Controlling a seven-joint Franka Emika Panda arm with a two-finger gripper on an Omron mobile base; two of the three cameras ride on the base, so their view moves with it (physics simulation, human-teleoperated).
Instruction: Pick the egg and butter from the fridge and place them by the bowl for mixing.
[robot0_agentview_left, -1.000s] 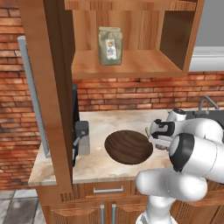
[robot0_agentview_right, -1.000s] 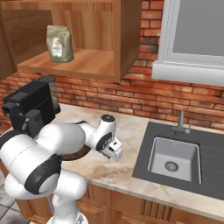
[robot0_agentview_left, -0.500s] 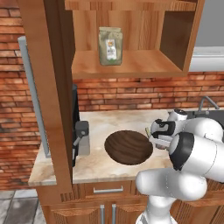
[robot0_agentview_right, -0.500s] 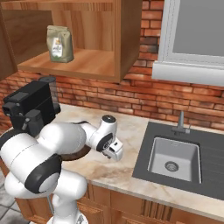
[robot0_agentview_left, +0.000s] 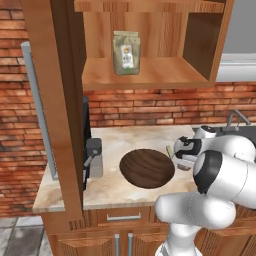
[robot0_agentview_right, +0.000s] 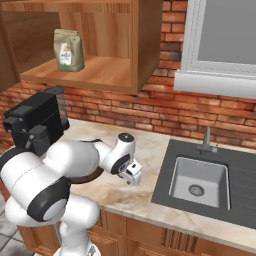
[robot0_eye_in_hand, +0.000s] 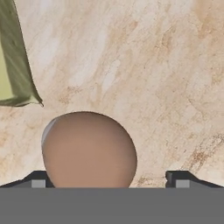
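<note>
I see no change from before: gripper (robot0_eye_in_hand: 109, 180) stays low right of bowl (robot0_agentview_left: 146, 168) | claw released, fingers apart | one egg (robot0_eye_in_hand: 89, 149), one butter (robot0_eye_in_hand: 13, 61) on counter (robot0_eye_in_hand: 144, 65)

2 base views flank the arm, sharing the counter (robot0_agentview_left: 125, 145); hand view looks down, close.

**Cut off and hidden near the fingers**

Between the finger tips (robot0_eye_in_hand: 38, 180), the egg's (robot0_eye_in_hand: 89, 149) lower part is cut off, so contact cannot be told. Up and left of them, the butter (robot0_eye_in_hand: 12, 65) runs off the edge. The arm covers the bowl's (robot0_agentview_left: 145, 167) left part in the right base view.
</note>
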